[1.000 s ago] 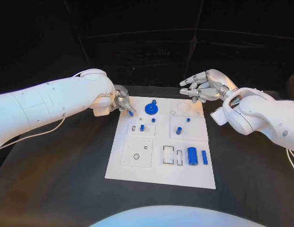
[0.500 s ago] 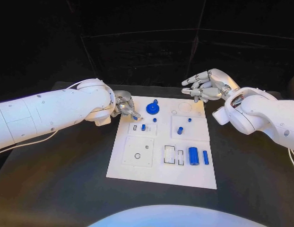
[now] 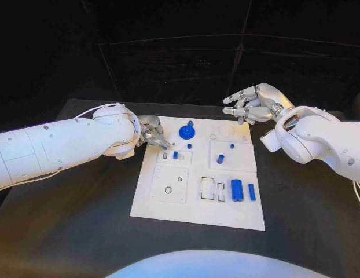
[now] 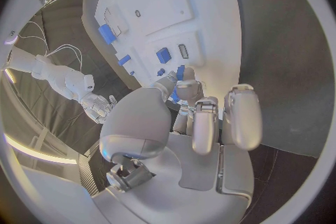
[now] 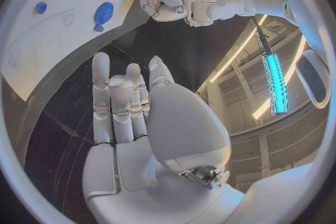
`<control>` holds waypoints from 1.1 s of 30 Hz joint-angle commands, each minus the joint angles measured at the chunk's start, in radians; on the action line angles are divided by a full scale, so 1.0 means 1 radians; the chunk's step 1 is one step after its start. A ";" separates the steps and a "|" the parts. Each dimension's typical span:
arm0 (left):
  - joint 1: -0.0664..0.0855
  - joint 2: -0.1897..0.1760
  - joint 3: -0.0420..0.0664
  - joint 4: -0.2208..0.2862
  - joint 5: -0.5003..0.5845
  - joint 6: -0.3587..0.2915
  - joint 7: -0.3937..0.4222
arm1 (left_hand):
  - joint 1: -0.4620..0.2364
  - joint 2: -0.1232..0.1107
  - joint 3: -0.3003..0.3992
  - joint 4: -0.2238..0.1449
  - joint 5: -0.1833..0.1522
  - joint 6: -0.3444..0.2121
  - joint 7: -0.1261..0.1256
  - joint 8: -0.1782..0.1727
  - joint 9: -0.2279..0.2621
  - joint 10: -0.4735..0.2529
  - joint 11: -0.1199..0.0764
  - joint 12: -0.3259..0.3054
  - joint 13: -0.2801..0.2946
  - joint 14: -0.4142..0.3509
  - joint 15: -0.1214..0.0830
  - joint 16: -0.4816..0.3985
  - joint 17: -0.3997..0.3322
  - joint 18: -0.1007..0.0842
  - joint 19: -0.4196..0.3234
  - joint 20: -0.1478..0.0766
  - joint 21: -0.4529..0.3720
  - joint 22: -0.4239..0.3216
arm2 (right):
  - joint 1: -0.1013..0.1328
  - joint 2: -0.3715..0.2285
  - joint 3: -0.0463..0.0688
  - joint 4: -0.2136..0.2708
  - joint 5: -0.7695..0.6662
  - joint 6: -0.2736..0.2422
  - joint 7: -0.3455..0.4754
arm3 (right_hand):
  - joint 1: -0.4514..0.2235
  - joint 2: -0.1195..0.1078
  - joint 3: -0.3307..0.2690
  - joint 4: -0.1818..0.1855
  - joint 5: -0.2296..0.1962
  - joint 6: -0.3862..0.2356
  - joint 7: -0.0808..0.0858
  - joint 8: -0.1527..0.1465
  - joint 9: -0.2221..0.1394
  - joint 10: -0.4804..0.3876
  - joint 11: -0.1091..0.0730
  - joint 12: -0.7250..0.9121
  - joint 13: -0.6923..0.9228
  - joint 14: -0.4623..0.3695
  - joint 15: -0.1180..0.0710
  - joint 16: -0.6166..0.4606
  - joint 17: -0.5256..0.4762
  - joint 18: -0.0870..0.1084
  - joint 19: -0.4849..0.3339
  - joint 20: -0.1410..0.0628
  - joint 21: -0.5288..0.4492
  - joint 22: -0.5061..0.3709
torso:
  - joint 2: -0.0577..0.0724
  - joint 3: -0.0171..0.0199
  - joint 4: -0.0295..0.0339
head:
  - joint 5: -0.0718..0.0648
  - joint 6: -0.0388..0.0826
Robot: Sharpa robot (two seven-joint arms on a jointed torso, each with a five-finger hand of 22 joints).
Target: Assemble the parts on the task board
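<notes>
While the task board [image 3: 198,200] lies flat mid-table, we judge our left hand [image 3: 153,134], at its far left corner, is placing a small blue part [image 3: 163,146] pinched in its fingertips; next it needs aligning with a socket. Our right hand [image 3: 251,104] hovers partly curled, empty, beyond the far right corner.

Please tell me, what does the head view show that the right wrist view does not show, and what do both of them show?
Head view alone: the near part of the white board, with two blue cylinders lying side by side there. Right wrist view alone: the palm side of the right hand, its fingers partly curled, holding nothing. Both: the blue gear on the board's far part, and the left hand at the board's far left edge.
</notes>
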 commanded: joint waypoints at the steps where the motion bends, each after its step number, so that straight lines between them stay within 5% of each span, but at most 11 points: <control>1: -0.004 -0.001 0.000 0.007 -0.045 0.022 -0.001 | 0.010 0.004 0.083 -0.079 0.004 0.005 -0.004 0.007 0.001 0.006 -0.003 0.003 0.002 0.105 -0.006 0.003 0.263 0.006 0.016 -0.007 0.007 0.001 | 0.002 0.002 0.000 0.000 0.002 0.007 0.011 | 0.001 0.006 -0.003 -0.001 0.006 -0.008 -0.002 0.002 -0.001 -0.008 0.002 0.003 -0.001 -0.005 0.002 -0.003 0.001 0.020 -0.005 0.004 -0.006 -0.002 | 0.000 0.0006 -0.0002 | 0.001 -0.002; 14: -0.019 0.000 0.000 0.018 -0.051 0.061 -0.011 | 0.008 0.003 0.087 -0.079 0.004 0.005 -0.004 0.007 0.001 0.007 -0.003 0.004 0.002 0.105 -0.006 0.003 0.263 0.006 0.015 -0.007 0.005 0.000 | 0.002 0.003 0.000 -0.001 0.002 0.009 0.011 | 0.001 0.006 -0.003 -0.001 0.006 -0.008 -0.002 0.002 -0.001 -0.008 0.002 0.003 -0.001 -0.005 0.002 -0.003 0.001 0.020 -0.005 0.004 -0.006 -0.002 | 0.000 0.0006 0.0002 | 0.002 -0.006; 33: -0.023 -0.009 0.000 0.033 -0.051 0.106 -0.032 | 0.004 0.001 0.092 -0.078 0.003 0.006 -0.004 0.008 0.001 0.008 -0.003 0.004 0.003 0.105 -0.006 0.003 0.263 0.006 0.015 -0.007 0.004 -0.001 | 0.002 0.004 0.000 -0.003 0.002 0.010 0.012 | 0.001 0.006 -0.003 -0.001 0.006 -0.008 -0.002 0.002 -0.001 -0.008 0.002 0.003 -0.001 -0.005 0.002 -0.003 0.001 0.020 -0.005 0.004 -0.006 -0.002 | 0.000 0.0003 -0.0004 | 0.004 -0.011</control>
